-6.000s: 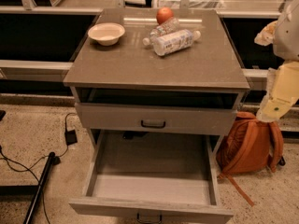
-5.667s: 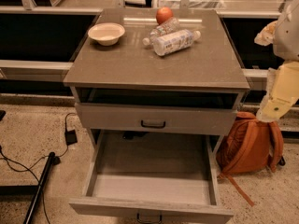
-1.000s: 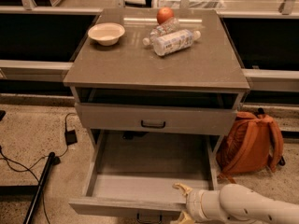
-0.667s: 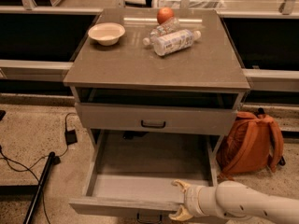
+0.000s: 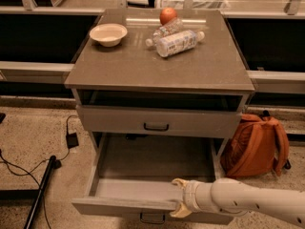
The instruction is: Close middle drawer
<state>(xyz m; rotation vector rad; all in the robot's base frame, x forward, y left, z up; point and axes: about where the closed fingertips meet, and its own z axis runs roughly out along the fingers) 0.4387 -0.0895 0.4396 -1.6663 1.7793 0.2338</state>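
Observation:
The middle drawer (image 5: 152,205) is pulled far out at the bottom of the grey cabinet. Its long pale-grey tray (image 5: 157,156) shows nothing inside, and its dark handle (image 5: 152,218) sits at the picture's lower edge. My gripper (image 5: 179,197) reaches in from the lower right on a cream arm and sits at the drawer front's top edge, right of centre. Its fingers are spread: one fingertip (image 5: 177,181) is over the tray side and the other is on the outer face. It holds nothing. The top drawer (image 5: 157,122) stands slightly open above. The lowest drawer is hidden.
On the cabinet top (image 5: 119,66) are a white bowl (image 5: 108,34), two plastic bottles (image 5: 178,42) and an orange fruit (image 5: 167,15). An orange backpack (image 5: 257,144) leans against the cabinet's right side. A black cable and a pole (image 5: 40,190) lie on the floor to the left.
The arm has come down from the right edge to the open drawer's front. In the last second my gripper slid a little left along the front edge. The drawer has moved slightly inward.

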